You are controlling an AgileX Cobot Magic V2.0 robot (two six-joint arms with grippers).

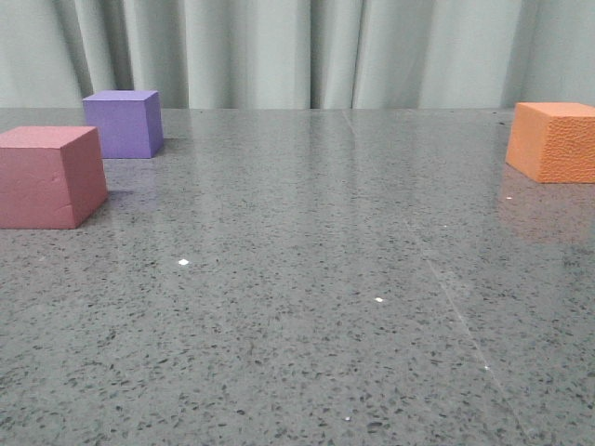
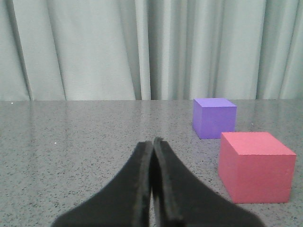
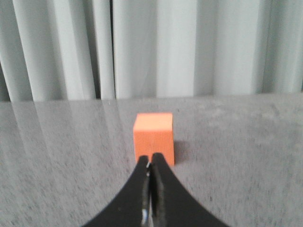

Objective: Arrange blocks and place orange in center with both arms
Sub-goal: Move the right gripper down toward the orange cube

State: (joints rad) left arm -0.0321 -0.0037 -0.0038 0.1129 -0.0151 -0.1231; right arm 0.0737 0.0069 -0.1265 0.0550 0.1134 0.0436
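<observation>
The orange cube (image 1: 555, 140) sits at the table's far right; in the right wrist view it (image 3: 153, 135) lies straight ahead of my right gripper (image 3: 150, 159), which is shut and empty, short of it. The purple cube (image 1: 124, 123) stands at the back left, with the pink-red cube (image 1: 49, 175) just in front of it to the left. In the left wrist view the purple cube (image 2: 214, 117) and the pink-red cube (image 2: 254, 165) lie off to one side of my left gripper (image 2: 153, 142), which is shut and empty. Neither gripper shows in the front view.
A grey speckled table (image 1: 307, 297) stretches between the left pair of cubes and the orange one. A pale pleated curtain (image 1: 297, 51) hangs behind the table's far edge.
</observation>
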